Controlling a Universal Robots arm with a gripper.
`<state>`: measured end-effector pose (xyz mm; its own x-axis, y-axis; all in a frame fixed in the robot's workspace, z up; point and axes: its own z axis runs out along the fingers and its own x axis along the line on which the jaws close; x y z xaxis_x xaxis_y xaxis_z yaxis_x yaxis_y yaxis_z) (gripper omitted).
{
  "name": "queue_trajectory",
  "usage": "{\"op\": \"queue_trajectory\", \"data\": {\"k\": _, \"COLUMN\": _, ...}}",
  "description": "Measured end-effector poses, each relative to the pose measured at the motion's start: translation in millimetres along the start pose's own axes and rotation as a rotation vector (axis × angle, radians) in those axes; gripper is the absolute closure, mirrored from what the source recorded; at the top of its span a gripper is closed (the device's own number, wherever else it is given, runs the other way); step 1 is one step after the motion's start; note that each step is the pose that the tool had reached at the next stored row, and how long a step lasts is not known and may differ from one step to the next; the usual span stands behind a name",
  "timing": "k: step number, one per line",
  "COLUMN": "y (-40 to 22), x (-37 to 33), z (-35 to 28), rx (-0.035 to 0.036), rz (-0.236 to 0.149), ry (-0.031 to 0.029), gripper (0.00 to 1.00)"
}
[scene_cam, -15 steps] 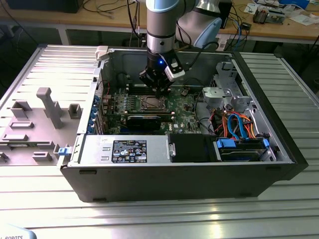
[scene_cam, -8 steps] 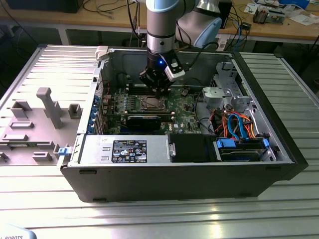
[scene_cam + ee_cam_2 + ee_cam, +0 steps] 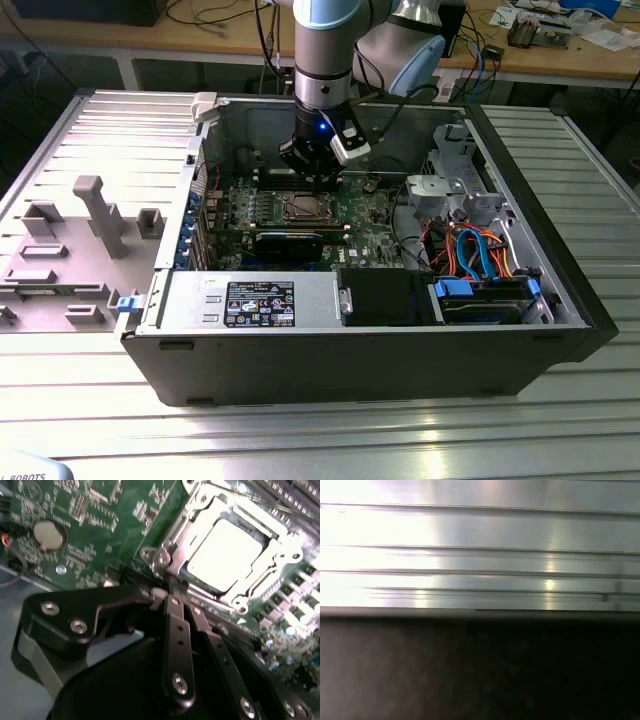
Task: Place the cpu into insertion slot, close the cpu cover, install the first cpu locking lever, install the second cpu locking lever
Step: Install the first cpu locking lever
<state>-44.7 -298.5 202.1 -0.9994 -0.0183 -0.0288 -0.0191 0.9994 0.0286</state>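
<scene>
The cpu (image 3: pixel 231 550) sits in the slot (image 3: pixel 187 575) with the cover (image 3: pixel 272 562) shut over it, its bright metal top showing through the cover's window in the second wrist view. Nearest in that view we see the black fingers (image 3: pixel 176 630), pressed together with nothing between them, their tips at the near edge of the slot's silver frame; we cannot tell whether they touch it. Beyond the frame lies the green board (image 3: pixel 115 515), with a round coin cell (image 3: pixel 48 535) off to one side.

In the exterior view we see more of the setting. Nearest is the ribbed metal tabletop (image 3: pixel 320 430), then the open computer case (image 3: pixel 350 360) lying on its side, with a labelled power supply (image 3: pixel 250 300) and blue cables (image 3: pixel 475 250) toward the exterior view's right. Deeper in, the slot (image 3: pixel 304 208) shows small on the board, and the gripper (image 3: pixel 322 180) hangs just above its far edge, carried by the arm (image 3: pixel 325 50). A grey moulded tray (image 3: pixel 70 250) lies on the exterior view's left, and a wooden bench (image 3: pixel 560 55) stands behind.

The first wrist view gives us bright grooved metal (image 3: pixel 480 555) above a dark, blurred band (image 3: pixel 480 670) that we cannot identify.
</scene>
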Motion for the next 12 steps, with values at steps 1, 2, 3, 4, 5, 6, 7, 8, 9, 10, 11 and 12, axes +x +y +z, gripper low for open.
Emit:
{"op": "queue_trajectory", "data": {"k": 1, "y": 0.0, "x": 0.0, "z": -0.3, "rx": -0.0006, "rz": 0.0, "ry": -0.0002, "gripper": 0.89}}
{"op": "queue_trajectory", "data": {"k": 2, "y": 0.1, "x": -0.1, "z": -1.1, "rx": -0.0012, "rz": 0.0, "ry": -0.0004, "gripper": 0.89}}
{"op": "queue_trajectory", "data": {"k": 3, "y": 0.1, "x": -0.1, "z": -2.4, "rx": -0.0011, "rz": 0.0, "ry": -0.0003, "gripper": 0.89}}
{"op": "queue_trajectory", "data": {"k": 4, "y": 0.0, "x": -0.1, "z": -3.9, "rx": -0.0006, "rz": 0.0, "ry": 0.0, "gripper": 0.89}}
{"op": "queue_trajectory", "data": {"k": 5, "y": 0.1, "x": -0.2, "z": -5.6, "rx": -0.0006, "rz": 0.0, "ry": -0.0001, "gripper": 0.89}}
{"op": "queue_trajectory", "data": {"k": 6, "y": 0.1, "x": -0.2, "z": -6.8, "rx": -0.0006, "rz": 0.0, "ry": -0.0001, "gripper": 0.89}}
{"op": "queue_trajectory", "data": {"k": 7, "y": 0.2, "x": -0.3, "z": -7.5, "rx": -0.0005, "rz": 0.0, "ry": 0.0, "gripper": 0.89}}
{"op": "queue_trajectory", "data": {"k": 8, "y": 0.2, "x": -0.3, "z": -7.4, "rx": -0.0002, "rz": 0.0, "ry": -0.0002, "gripper": 0.89}}
{"op": "queue_trajectory", "data": {"k": 9, "y": -0.3, "x": -0.3, "z": -7.6, "rx": 0.0006, "rz": 0.0, "ry": 0.0, "gripper": 0.89}}
{"op": "queue_trajectory", "data": {"k": 10, "y": -1.1, "x": -0.3, "z": -7.6, "rx": 0.0009, "rz": 0.0, "ry": 0.0002, "gripper": 0.89}}
{"op": "queue_trajectory", "data": {"k": 11, "y": -2.2, "x": -0.2, "z": -7.6, "rx": 0.0009, "rz": 0.0, "ry": 0.0001, "gripper": 0.89}}
{"op": "queue_trajectory", "data": {"k": 12, "y": -3.0, "x": -0.2, "z": -7.6, "rx": 0.0009, "rz": 0.0, "ry": -0.0001, "gripper": 0.89}}
